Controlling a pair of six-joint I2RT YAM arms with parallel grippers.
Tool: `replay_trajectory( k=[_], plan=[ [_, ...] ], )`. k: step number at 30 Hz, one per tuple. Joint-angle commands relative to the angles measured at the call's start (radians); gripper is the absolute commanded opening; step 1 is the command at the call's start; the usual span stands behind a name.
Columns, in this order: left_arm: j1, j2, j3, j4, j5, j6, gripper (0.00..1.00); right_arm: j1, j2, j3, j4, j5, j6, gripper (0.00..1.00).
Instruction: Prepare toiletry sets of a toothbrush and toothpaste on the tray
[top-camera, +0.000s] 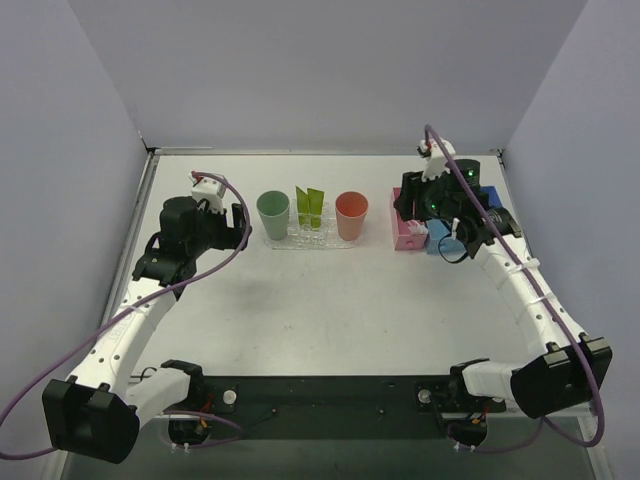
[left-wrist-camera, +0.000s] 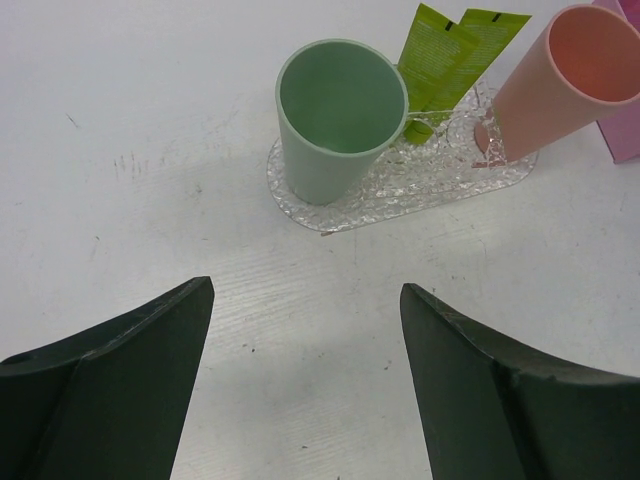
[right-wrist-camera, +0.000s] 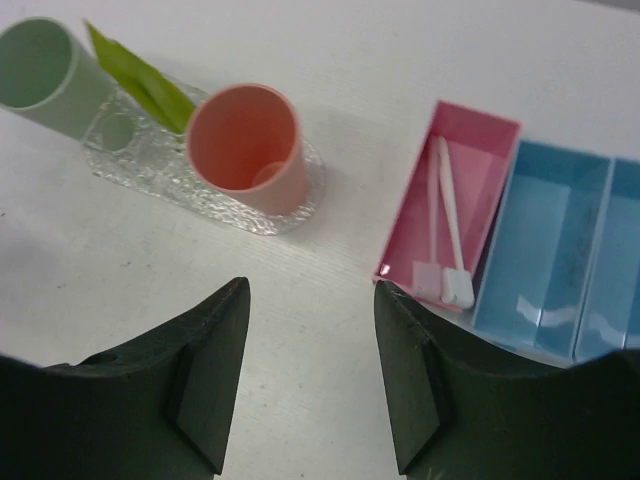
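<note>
White table (top-camera: 330, 310), pale walls (top-camera: 330, 70) at nine, twelve and three o'clock; open surface runs from mid-table to six. Clear tray (top-camera: 310, 241) at twelve holds a green cup (top-camera: 273, 214), lime tubes (top-camera: 309, 207) and a salmon cup (top-camera: 351, 215). Pink bin (right-wrist-camera: 485, 190) and blue bin (right-wrist-camera: 545, 250) sit at two. Left gripper (left-wrist-camera: 305, 290) at ten, wide, empty. Right gripper (right-wrist-camera: 310, 288) over the bins, jaws apart, empty. Two toothbrushes (right-wrist-camera: 448, 200) lie in the pink bin.

Top cam: high, far, behind my bases. Wrist cams: close, looking past my jaws; both share the tray (left-wrist-camera: 400, 195) ahead.

Robot lab bench: walled-in white table (top-camera: 330, 300) (two cabled arms (top-camera: 130, 325)).
</note>
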Motion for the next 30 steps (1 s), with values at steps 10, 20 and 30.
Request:
replay_trajectory(
  k=[10,20,30],
  plan=[
    [-0.005,0.007,0.003,0.062,0.056,-0.041,0.86,-0.199,0.021,-0.220,0.029,0.009,0.149,0.42],
    [-0.028,-0.011,0.001,0.053,0.059,-0.036,0.86,-0.214,0.156,-0.208,0.090,0.110,0.129,0.39],
    [-0.057,-0.022,0.007,0.036,0.030,-0.019,0.86,-0.235,0.246,-0.177,0.122,0.158,0.125,0.36]
  ],
)
